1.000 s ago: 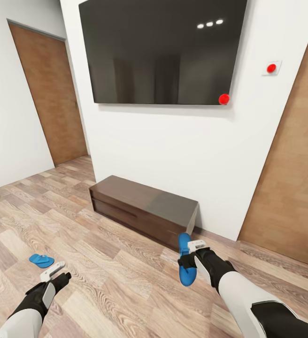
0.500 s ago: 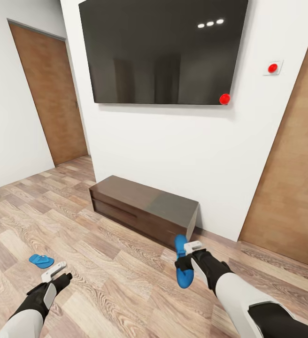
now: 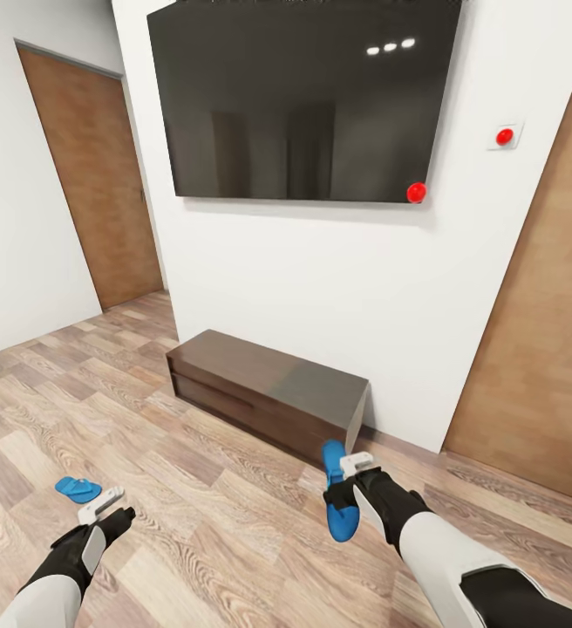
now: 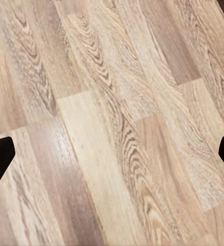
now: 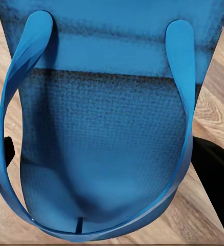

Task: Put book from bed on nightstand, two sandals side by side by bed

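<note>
One bright blue sandal (image 3: 338, 494) is held clear of the wood-plank floor in the right gripper (image 3: 345, 495), its long narrow sole running lengthwise away from the robot, with the far end just in front of the low dark bench. Seen close in the right wrist view, this sandal (image 5: 109, 128) shows a textured footbed and a blue Y-strap whose two arms meet at a toe post. The second sandal (image 3: 78, 489), also bright blue, lies flat on the floor with strap uppermost, just beyond the left gripper (image 3: 103, 504) and well apart from the first.
</note>
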Tool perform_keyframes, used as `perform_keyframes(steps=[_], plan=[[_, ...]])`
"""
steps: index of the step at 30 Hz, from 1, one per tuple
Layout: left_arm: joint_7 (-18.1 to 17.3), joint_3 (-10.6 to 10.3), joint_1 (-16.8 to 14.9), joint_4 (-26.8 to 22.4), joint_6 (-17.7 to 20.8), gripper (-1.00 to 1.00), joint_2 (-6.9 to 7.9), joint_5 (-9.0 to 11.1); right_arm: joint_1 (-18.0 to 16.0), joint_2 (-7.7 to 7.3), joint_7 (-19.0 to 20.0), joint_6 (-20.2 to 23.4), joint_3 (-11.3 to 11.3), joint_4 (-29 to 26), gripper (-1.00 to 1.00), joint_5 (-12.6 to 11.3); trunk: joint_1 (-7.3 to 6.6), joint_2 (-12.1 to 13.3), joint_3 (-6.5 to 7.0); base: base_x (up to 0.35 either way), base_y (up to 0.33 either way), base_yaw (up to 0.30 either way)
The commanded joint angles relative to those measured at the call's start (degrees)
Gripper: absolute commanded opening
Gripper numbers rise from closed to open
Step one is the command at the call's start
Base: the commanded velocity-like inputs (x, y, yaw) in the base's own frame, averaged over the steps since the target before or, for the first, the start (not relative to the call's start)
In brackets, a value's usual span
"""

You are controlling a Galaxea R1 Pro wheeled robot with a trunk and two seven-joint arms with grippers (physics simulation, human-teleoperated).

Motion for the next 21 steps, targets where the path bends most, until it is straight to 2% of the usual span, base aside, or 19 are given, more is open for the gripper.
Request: perform_keyframes(steps=[1,10,18,21], plan=[[-0.1,0.3,-0.1,-0.1,0.2,1.00,-0.04,-0.4,0.1,-0.02,0.3,0.2,0.1,-0.1,-1.00,0.5,-0.23,0.4,0.13,0.000,0.000,0.000],[0.0,0.3,-0.1,0.0,0.3,1.00,-0.05,-0.5,0.8,-0.08,0.4,-0.8,0.8,0.2,-1.00,0.5,-2.21,4.0,1.74,0.000,0.000,0.000],[0.0,0.3,-0.1,0.0,0.3,1.00,-0.05,-0.5,2.8,-0.17,0.4,-0.9,1.1,0.1,-1.00,0.5,-3.97,7.2,3.18,0.000,0.000,0.000],[0.0,0.3,-0.1,0.5,0.2,1.00,-0.03,-0.5,4.6,-0.23,0.3,-1.0,1.1,0.2,-1.00,0.5,-4.62,8.4,3.72,0.000,0.000,0.000]])
